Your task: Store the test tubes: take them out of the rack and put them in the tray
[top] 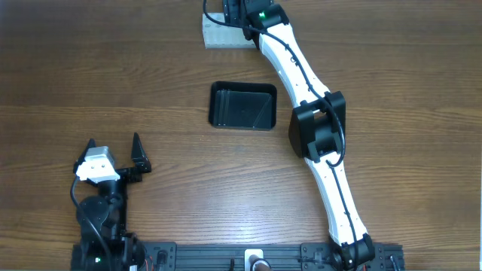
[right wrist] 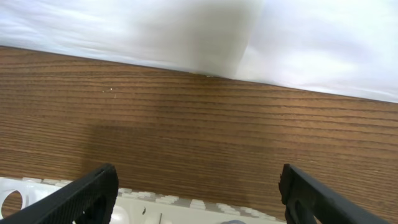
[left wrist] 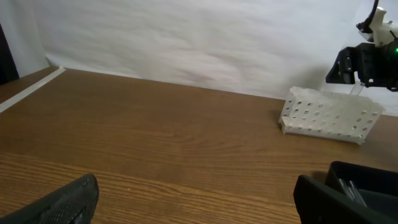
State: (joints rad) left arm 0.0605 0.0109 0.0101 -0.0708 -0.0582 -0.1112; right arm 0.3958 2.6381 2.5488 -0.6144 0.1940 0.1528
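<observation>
A white perforated rack (top: pixel 224 36) stands at the far edge of the table. My right gripper (top: pixel 233 13) hangs over its far side and is open. In the right wrist view the two black fingers (right wrist: pixel 84 194) straddle the rack's top (right wrist: pixel 155 208) with nothing between them. The left wrist view shows the rack (left wrist: pixel 329 115) with the right gripper (left wrist: pixel 364 65) just above its far right end. The black tray (top: pixel 242 105) lies mid-table, with clear tubes (left wrist: pixel 347 188) lying in it. My left gripper (top: pixel 114 148) rests open at the near left, far from both.
A white backdrop rises right behind the rack. Bare wooden table stretches to the left of the rack and tray. The right arm (top: pixel 316 128) runs diagonally past the tray's right side.
</observation>
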